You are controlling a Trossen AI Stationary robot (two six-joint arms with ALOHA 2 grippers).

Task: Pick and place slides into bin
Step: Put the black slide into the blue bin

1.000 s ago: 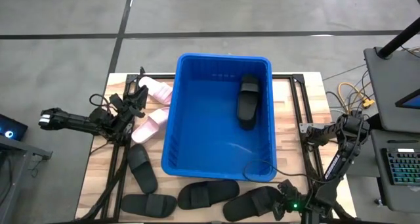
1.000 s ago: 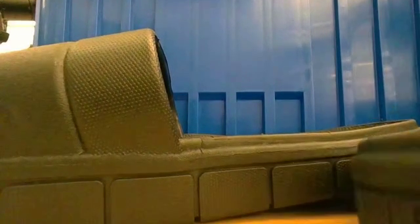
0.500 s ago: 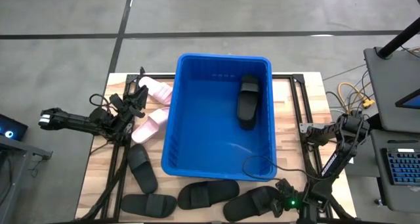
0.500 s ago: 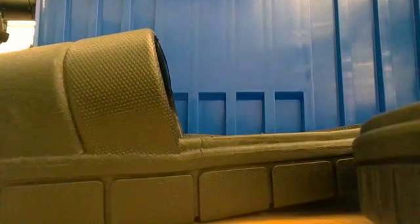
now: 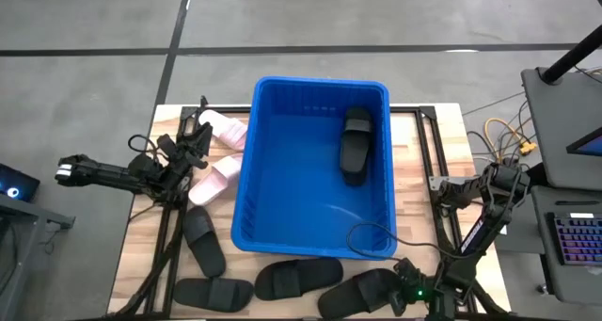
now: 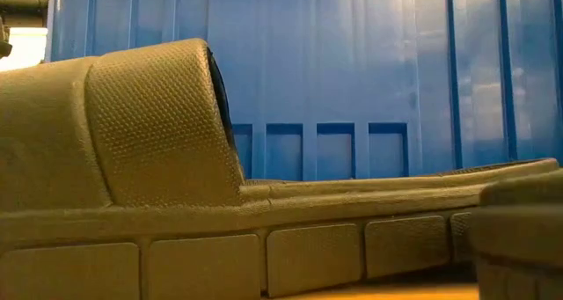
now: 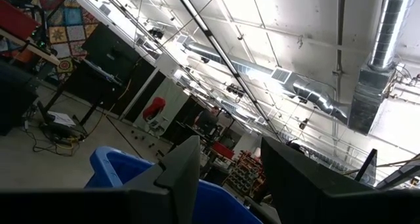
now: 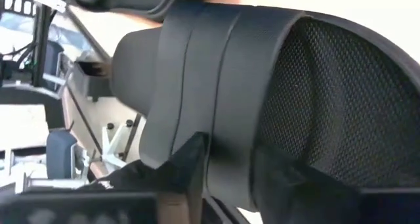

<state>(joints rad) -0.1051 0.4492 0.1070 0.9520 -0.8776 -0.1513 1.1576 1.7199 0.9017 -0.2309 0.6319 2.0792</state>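
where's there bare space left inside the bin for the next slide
Most of the bin floor is bare: everything left of the one black slide lying by its right wall, plus the near end. Outside, the near table edge is crowded with black slides.

You find no writing, label, brand or number that can be read in any view; nothing legible stands on the bin [image 5: 313, 166], on the slides [image 5: 298, 279], or in the room behind.

Bright-blue bin [image 5: 282, 161], matte black slides [image 5: 356, 142] with ribbed straps, two pale pink slides [image 5: 214, 182], light wood-grain table [image 5: 141, 255]
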